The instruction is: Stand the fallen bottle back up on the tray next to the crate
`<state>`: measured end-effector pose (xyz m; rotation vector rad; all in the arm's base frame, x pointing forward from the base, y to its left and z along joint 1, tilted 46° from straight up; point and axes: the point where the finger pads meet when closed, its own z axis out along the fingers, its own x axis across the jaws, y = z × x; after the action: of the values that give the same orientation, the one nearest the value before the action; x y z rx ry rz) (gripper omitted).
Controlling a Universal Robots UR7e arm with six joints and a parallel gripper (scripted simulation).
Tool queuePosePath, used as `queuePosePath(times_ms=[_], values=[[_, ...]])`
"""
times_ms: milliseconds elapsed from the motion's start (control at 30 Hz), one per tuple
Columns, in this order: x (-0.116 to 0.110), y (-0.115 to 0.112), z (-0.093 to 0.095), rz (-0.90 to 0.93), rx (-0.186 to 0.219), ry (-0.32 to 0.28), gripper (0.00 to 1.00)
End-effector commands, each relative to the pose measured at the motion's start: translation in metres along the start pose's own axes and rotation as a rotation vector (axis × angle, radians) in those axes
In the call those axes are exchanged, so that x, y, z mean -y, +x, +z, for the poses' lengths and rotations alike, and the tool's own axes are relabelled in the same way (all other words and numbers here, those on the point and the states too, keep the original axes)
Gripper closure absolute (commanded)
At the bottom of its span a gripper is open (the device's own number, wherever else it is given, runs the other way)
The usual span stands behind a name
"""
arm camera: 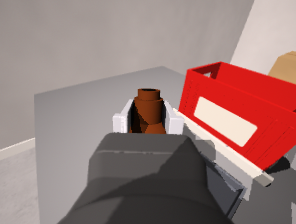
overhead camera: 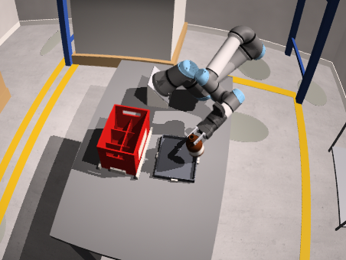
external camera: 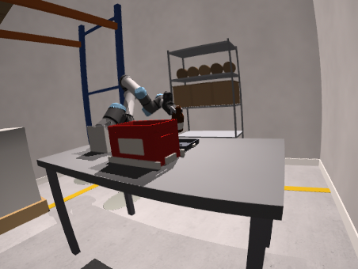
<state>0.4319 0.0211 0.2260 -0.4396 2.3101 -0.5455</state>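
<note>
The brown bottle [overhead camera: 196, 147] [external camera: 180, 118] [arm camera: 148, 114] with a white band is close to upright. My gripper [overhead camera: 193, 139] [arm camera: 148, 108] is shut on its upper part, one finger on each side, with the mouth showing above the fingers. In the exterior view the bottle's bottom hangs clear above the dark tray [overhead camera: 165, 168] [external camera: 192, 143] [arm camera: 220, 186]. In the top view it shows over the tray's right edge. The wrist view hides the bottle's lower part. The red crate [overhead camera: 122, 163] [external camera: 158, 142] [arm camera: 265, 112] stands upright to the left of the tray.
The grey table [overhead camera: 145, 214] [external camera: 238, 170] [arm camera: 60, 125] carries the crate, the tray and the arm's base. Pale strips [overhead camera: 144, 153] [external camera: 135, 163] run along the crate's foot. A narrow gap separates the crate from the tray. The table's right edge runs close beside the tray.
</note>
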Motion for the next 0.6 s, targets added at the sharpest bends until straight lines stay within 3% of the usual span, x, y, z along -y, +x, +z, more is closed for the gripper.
queuePosePath(times_ms=[0, 567], values=[[-0.0011, 0.0005, 0.0006, -0.001, -0.002, -0.002, 1.0], [-0.001, 0.0019, 0.0014, 0.0, -0.003, -0.002, 1.0]])
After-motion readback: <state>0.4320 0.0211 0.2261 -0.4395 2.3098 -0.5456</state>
